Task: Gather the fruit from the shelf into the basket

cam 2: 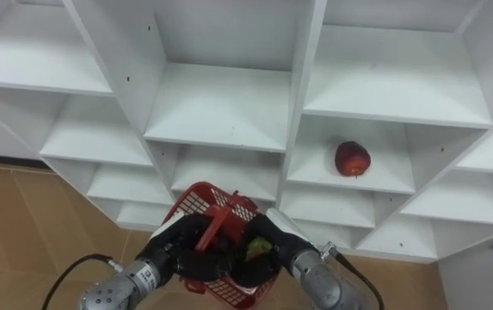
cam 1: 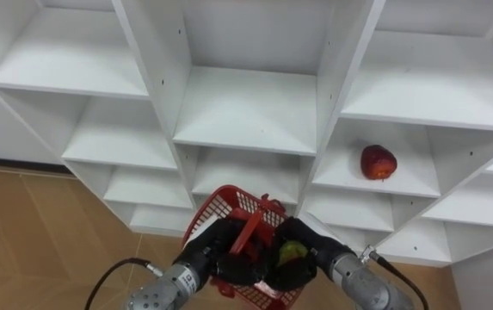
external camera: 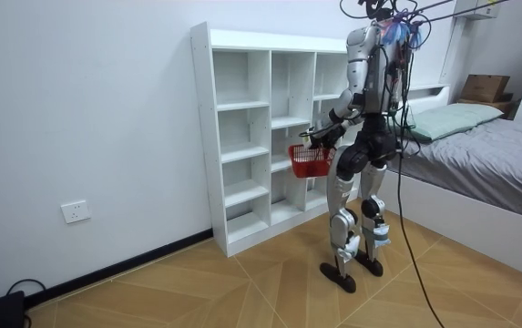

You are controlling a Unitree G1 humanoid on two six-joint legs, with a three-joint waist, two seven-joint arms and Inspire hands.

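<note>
A red mesh basket (cam 1: 218, 203) hangs low in front of the white closet (cam 1: 246, 103). My left hand (cam 1: 214, 255) is shut on its red handle (cam 1: 248, 231). My right hand (cam 1: 308, 250) is over the basket's right side, with its fingers shut beside a green fruit (cam 1: 293, 251). A red apple (cam 1: 378, 161) lies on a right-hand shelf, above and to the right of both hands. In the room view I stand upright facing the closet (external camera: 242, 137), holding the basket (external camera: 311, 160) at waist height.
The closet's other compartments in view are bare. Upright dividers (cam 1: 339, 77) separate the columns. Wooden floor (cam 1: 40, 232) lies to the left below the shelves. A bed (external camera: 488, 146) stands on the room view's right, behind me.
</note>
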